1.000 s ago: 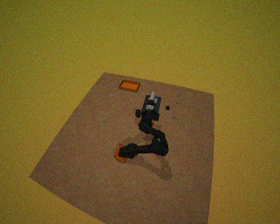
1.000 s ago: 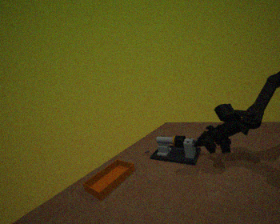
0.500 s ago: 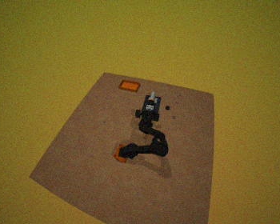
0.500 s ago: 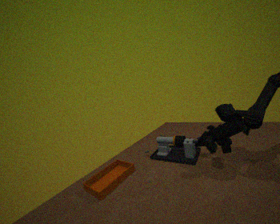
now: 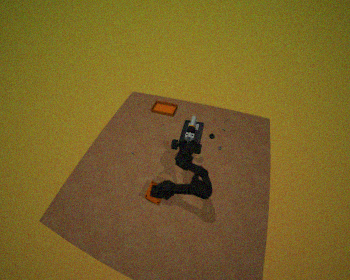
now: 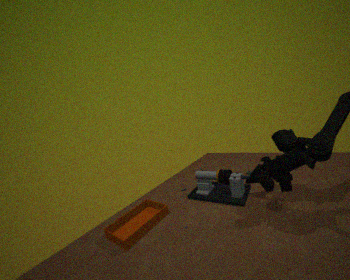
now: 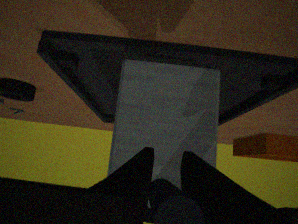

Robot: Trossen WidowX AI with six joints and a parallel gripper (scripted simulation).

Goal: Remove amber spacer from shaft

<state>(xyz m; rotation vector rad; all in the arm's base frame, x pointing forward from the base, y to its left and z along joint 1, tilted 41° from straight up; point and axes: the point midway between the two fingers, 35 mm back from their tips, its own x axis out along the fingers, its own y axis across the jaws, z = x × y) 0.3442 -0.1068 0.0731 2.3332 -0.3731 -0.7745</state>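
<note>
Black all over and mostly matt, with chunky, rounded housings at the joints, slimmer links farther back from the pincer (image 5: 190,133) (image 6: 249,178) (image 7: 167,155), two stubby dark lumps flanking its rear, and plain black fingers tapering to blunt tips, small surface details lost in dimness.

On our brown table (image 5: 109,175) (image 6: 299,250) (image 7: 220,25), we see the dark base plate (image 5: 184,131) (image 6: 216,199) (image 7: 90,82) lying just ahead of the pincer (image 5: 190,136) (image 6: 250,179) (image 7: 167,155), an orange tray (image 5: 164,108) (image 6: 137,223) (image 7: 265,145) farther beyond it, and a small black disc (image 5: 212,136) (image 7: 17,90) off to one side of it.
</note>
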